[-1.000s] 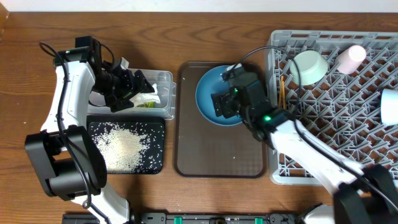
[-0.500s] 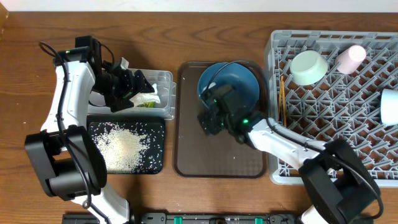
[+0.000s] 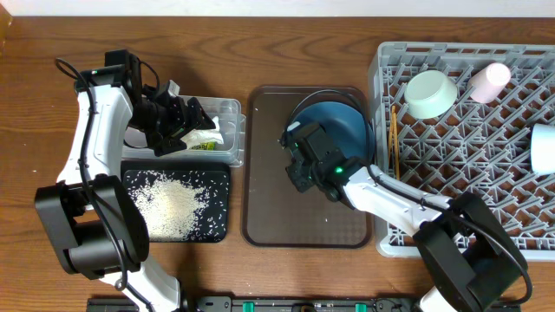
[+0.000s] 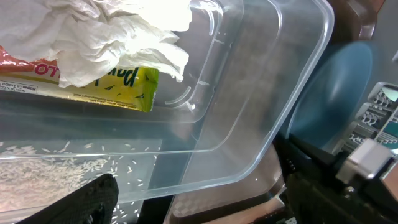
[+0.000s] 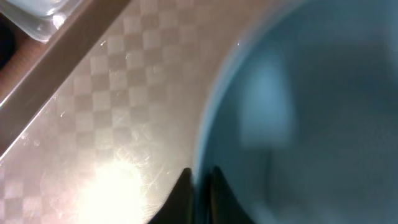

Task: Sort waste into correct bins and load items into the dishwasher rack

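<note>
Since a second ago our right tool has slid from inside the blue plate-bowl to its left rim and pinched shut there; in the right wrist view both fingers straddle the rim edge, and the bowl now sits tilted toward the rack, so we judge it held. Nearest to us, the black tray holds a spread of white rice grains. Behind it the clear tub holds the crumpled tissue lying on the yellow-green wrapper, so the waste looks sorted. Our left tool hangs over that tub with its fingers spread wide and nothing between them. On the brown serving tray only the bowl is left. Farther right, the grey dishwasher rack already carries the chopsticks at its left edge, the mint-green bowl, a pink cup at the far side, and a white cup at the right edge. By our reading, loading the blue bowl is the last step visible on this surface.
</note>
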Robot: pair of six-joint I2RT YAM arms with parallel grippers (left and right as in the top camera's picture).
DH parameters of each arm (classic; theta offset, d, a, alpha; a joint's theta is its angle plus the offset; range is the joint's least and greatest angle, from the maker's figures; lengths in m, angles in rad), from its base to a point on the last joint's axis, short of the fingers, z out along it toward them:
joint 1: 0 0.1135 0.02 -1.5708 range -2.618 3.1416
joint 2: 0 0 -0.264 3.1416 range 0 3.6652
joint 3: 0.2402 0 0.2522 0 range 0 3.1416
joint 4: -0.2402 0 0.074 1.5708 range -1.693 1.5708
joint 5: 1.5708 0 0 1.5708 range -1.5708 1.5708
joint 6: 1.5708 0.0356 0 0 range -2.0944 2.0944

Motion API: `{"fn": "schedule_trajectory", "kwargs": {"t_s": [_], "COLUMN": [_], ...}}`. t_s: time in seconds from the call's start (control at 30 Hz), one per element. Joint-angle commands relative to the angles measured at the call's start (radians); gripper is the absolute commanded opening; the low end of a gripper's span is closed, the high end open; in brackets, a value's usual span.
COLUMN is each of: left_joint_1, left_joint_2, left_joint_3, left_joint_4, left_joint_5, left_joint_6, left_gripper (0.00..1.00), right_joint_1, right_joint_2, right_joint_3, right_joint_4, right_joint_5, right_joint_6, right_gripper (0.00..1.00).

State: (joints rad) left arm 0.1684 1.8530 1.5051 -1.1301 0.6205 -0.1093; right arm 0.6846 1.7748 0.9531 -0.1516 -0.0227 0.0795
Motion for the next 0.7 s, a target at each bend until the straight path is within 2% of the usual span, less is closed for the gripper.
{"fn": "schedule_trajectory", "kwargs": {"t_s": [0.0,0.1,0.27,0.43,0.67], "left_joint_1": [0.003,0.003,0.003,0.003,0.003], "left_joint_2": [-0.013,-0.013,-0.013,-0.013,-0.013], "left_joint_3": [0.018,0.018,0.018,0.018,0.018], "left_joint_4": [-0.009,-0.009,-0.009,-0.009,-0.009], "left_joint_5": [-0.012,-0.012,-0.012,-0.012,-0.012], "left_joint_6": [-0.012,-0.012,-0.012,-0.012,-0.012], "left_gripper": [0.89,0.9,0.89,0.89,0.89], "right_joint_1": [-0.001,-0.001,-0.006,-0.058,-0.245], "right_joint_2": [-0.021,-0.099,-0.337,-0.632,-0.941], "right_joint_3": [0.014,0.021,0.021,0.021,0.013], "right_joint_4": [0.001,0.002,-0.015,-0.046,-0.157], "right_joint_5": [-0.01,-0.01,-0.011,-0.011,-0.016], "right_joint_6": [0.009,0.03,0.089,0.361,0.553], "right_gripper": [0.01,0.01,0.01,0.01,0.01]}}
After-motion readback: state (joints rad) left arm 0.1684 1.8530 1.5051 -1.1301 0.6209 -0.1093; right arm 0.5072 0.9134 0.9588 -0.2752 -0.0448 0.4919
